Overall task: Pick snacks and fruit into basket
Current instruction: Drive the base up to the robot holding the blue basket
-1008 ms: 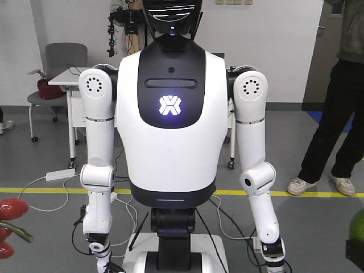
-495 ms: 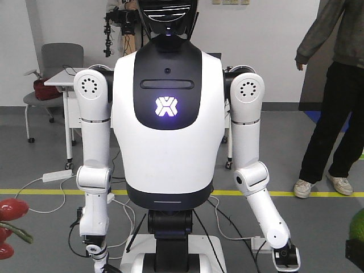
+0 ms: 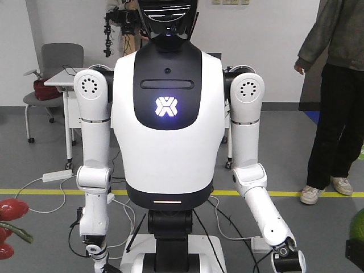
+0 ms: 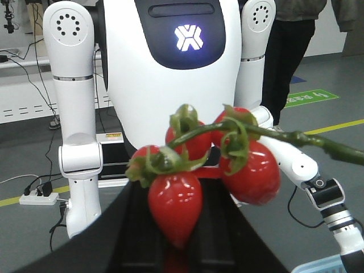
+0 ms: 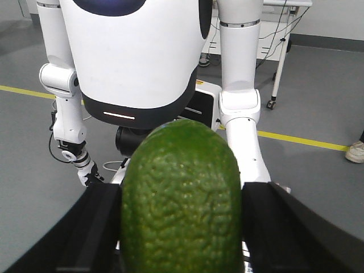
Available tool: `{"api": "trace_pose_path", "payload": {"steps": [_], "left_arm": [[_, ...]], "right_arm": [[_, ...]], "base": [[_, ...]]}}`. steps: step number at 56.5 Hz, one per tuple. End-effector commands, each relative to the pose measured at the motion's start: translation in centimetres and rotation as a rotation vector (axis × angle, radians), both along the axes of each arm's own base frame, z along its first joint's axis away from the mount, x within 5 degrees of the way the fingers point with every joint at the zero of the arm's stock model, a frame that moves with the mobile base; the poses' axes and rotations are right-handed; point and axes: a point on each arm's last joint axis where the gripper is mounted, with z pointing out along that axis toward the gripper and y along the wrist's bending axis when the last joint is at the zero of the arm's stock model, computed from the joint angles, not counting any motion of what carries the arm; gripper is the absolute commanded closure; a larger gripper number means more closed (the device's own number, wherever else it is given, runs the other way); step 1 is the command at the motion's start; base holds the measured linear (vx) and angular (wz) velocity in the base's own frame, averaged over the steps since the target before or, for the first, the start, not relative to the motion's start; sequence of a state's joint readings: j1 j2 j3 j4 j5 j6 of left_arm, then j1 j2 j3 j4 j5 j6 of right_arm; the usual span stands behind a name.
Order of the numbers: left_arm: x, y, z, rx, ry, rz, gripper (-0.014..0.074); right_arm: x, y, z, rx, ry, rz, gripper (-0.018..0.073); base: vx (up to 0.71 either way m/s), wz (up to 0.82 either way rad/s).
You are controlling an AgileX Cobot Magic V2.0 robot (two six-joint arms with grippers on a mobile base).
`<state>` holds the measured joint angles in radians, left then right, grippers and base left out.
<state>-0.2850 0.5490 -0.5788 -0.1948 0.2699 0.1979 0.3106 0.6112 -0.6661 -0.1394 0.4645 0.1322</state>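
Observation:
My left gripper is shut on a bunch of red tomatoes with a green stem. One tomato sits between the black fingers. The bunch shows at the lower left edge of the front view. My right gripper is shut on a bumpy green avocado, which fills the gap between its black fingers. The avocado shows at the lower right edge of the front view. A pale blue container edge shows low right in the left wrist view; I cannot tell if it is the basket.
A white humanoid robot stands directly ahead, its arm reaching forward and down. A person in dark trousers stands at the right. A table and chair stand at the back left. Cables and a yellow floor line lie behind.
The humanoid's arm on the right of the picture has swung forward and outward. An orange bar has lit on its waist. The person has shifted. Tomatoes and avocado stay held.

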Motion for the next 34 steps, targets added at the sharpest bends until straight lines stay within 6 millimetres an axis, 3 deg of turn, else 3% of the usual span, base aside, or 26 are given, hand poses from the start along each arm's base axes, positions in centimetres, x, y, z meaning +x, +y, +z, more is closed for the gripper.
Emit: {"api": "trace_pose_path", "payload": {"steps": [1,34], "left_arm": [[0.07,0.07,1.75,-0.049,-0.100,0.013,0.0594],[0.07,0.07,1.75,-0.049,-0.100,0.013,0.0594]], "right_arm": [[0.15,0.05,1.72,0.014,-0.114,0.007,0.0568],[0.15,0.05,1.72,0.014,-0.114,0.007,0.0568]], "base": [[0.00,0.00],[0.00,0.00]]}}
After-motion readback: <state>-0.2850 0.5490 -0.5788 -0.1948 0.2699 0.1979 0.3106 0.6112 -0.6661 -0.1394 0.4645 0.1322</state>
